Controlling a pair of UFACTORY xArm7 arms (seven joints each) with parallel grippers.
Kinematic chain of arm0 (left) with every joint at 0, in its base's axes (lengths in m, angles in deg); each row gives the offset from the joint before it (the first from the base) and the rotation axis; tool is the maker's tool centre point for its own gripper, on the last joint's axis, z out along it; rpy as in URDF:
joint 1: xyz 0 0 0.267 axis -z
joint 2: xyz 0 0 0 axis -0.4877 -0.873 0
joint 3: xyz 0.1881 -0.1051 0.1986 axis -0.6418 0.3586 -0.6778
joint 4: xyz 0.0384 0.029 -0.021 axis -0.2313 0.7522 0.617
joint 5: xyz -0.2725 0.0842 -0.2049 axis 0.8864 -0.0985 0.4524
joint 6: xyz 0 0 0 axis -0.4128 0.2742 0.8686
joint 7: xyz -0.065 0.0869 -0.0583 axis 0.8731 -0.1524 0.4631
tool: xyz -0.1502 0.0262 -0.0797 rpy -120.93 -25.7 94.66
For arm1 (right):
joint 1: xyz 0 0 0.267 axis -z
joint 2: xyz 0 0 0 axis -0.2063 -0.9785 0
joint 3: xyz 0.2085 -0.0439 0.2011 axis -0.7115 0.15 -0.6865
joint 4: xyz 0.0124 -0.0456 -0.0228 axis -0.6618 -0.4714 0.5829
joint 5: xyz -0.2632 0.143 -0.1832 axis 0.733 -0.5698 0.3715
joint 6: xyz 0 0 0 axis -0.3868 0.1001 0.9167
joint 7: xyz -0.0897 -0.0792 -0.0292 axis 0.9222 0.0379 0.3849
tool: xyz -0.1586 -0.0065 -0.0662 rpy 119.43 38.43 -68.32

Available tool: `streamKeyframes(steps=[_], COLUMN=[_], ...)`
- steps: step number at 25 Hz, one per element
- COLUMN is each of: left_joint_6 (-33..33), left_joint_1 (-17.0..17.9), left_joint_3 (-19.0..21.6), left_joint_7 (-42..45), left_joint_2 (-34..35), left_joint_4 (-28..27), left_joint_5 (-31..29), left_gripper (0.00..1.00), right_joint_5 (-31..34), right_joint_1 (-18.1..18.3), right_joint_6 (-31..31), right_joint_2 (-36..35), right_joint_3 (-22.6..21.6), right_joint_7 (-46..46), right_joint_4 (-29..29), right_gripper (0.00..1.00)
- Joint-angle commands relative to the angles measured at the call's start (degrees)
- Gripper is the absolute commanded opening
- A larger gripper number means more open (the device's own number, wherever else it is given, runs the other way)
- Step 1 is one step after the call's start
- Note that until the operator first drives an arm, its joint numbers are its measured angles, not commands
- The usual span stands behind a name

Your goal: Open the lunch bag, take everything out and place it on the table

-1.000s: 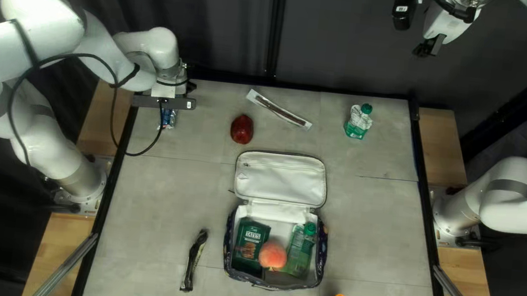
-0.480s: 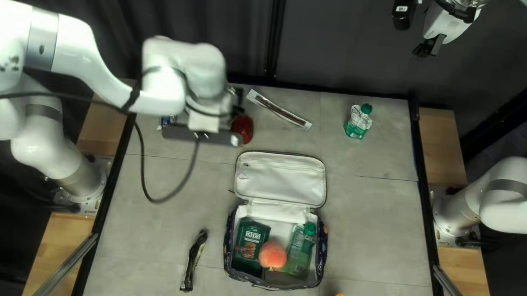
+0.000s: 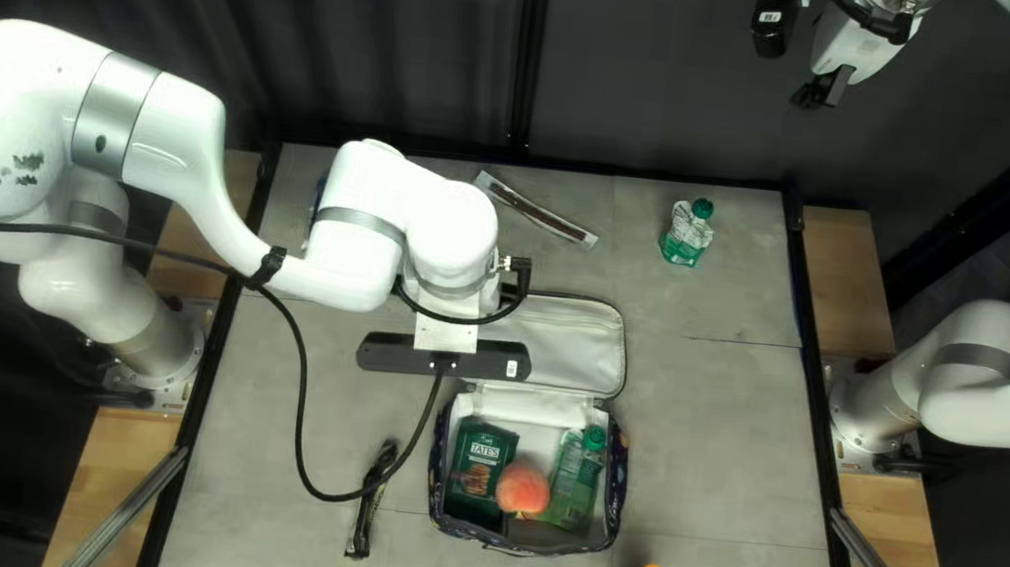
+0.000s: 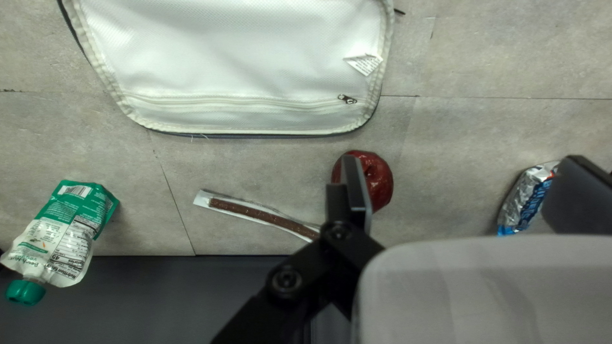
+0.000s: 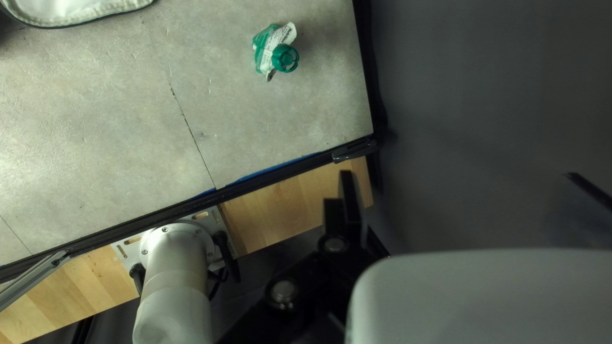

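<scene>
Hovering near the lunch bag lid (image 4: 239, 62), left hand (image 4: 461, 165) gapes wide, apparently empty.

White left arm (image 3: 189, 166) wears grey bands (image 3: 110, 115) and a black cable (image 3: 299, 403).

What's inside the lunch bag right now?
Inside the bag a green box, a peach and a green pouch show. Anything beneath them is covered, and the near wall hides the floor along that edge.

The left arm (image 3: 198, 167) reached inward with its wrist bent downward and the left gripper (image 4: 464, 191) spread wide, while the right arm (image 3: 1001, 383) stood raised high, the right gripper (image 5: 468, 191) likewise spread wide.
</scene>
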Motion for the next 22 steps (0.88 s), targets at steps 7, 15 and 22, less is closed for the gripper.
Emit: streamKeyframes(steps=[7, 15, 22], left_joint_6=[-2.71, -7.63, -8.31], left_joint_1=[7.38, 8.15, 8.52], left_joint_3=[1.52, 1.97, 2.48], left_joint_7=[9.39, 8.4, 7.57], left_joint_2=[-14.04, -16.21, -16.24], left_joint_4=[-9.44, -9.07, -8.88], left_joint_5=[-3.39, -4.95, -5.21], left_gripper=[1.0, 1.0, 1.0], right_joint_5=[0.0, 0.0, 0.0], right_joint_1=[0.0, 0.0, 0.0], right_joint_6=[0.0, 0.0, 0.0], right_joint_2=[0.0, 0.0, 0.0], right_joint_3=[0.0, 0.0, 0.0], right_joint_7=[0.0, 0.0, 0.0], right_joint_4=[0.0, 0.0, 0.0], right_gripper=[1.0, 1.0, 1.0])
